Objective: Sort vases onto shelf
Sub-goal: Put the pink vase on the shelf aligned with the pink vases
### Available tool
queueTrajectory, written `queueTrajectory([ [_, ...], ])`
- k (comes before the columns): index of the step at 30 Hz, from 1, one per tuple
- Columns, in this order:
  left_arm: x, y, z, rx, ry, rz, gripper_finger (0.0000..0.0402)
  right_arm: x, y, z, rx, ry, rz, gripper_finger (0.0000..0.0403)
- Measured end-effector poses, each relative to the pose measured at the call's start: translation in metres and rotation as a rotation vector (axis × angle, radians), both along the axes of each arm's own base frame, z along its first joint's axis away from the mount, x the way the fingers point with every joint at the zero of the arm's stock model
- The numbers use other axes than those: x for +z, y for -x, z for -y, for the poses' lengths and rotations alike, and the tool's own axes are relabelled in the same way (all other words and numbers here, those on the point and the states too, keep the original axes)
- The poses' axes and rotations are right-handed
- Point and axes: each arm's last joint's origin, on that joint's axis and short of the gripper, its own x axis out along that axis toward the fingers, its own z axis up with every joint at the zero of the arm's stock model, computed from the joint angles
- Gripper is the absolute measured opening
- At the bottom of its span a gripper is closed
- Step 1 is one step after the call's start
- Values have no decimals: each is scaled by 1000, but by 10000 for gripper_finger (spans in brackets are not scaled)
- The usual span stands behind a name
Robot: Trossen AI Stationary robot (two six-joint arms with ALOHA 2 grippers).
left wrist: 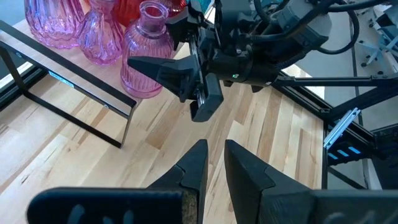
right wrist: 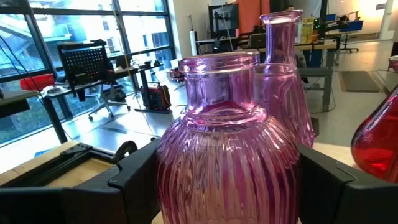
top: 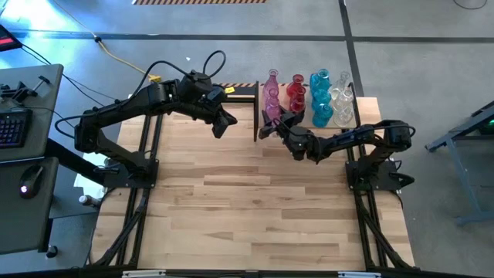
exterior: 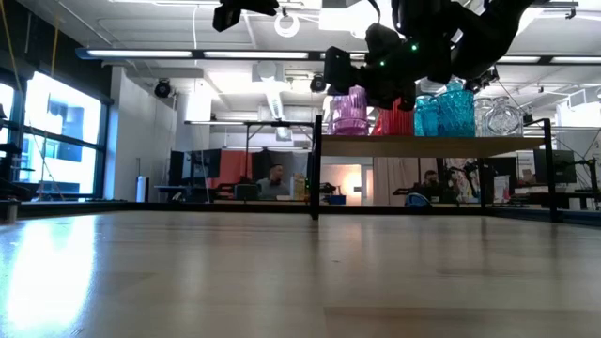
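Currently, at the shelf's near-left corner:
Shelf (top: 363, 108): pale board with black bars, raised over the far end of the surface (top: 255, 201); vases are stood on it in colour rows.
Pink ribbed vase (right wrist: 227, 162): placed at the shelf's front-left corner, straddled by the right gripper (top: 272, 123); fingers are seen on both sides of its body, a firm grip cannot be told.
Other vases: taller pink vase (right wrist: 286, 81) just behind it, red vases (top: 296, 93), turquoise vases (top: 320, 96) and clear vases (top: 342, 96) lined up further along the shelf.
Left gripper (left wrist: 214, 163): held above the surface just off the shelf's left edge, fingers narrow, nothing held.
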Motion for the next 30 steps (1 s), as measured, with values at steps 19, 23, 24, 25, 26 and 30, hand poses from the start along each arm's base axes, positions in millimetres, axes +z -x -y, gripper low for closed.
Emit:
queueTrajectory([
  [19,0,0,0,0,0,0,45,-1,1,9,1,-16,13,293],
  [23,0,0,0,0,0,0,45,-1,1,9,1,-26,30,299],
  [24,0,0,0,0,0,0,45,-1,1,9,2,-25,29,303],
  [25,0,0,0,0,0,0,45,-1,1,9,2,-26,30,309],
  [26,0,0,0,0,0,0,45,-1,1,9,2,-26,29,315],
  [30,0,0,0,0,0,0,45,-1,1,9,2,-26,30,336],
])
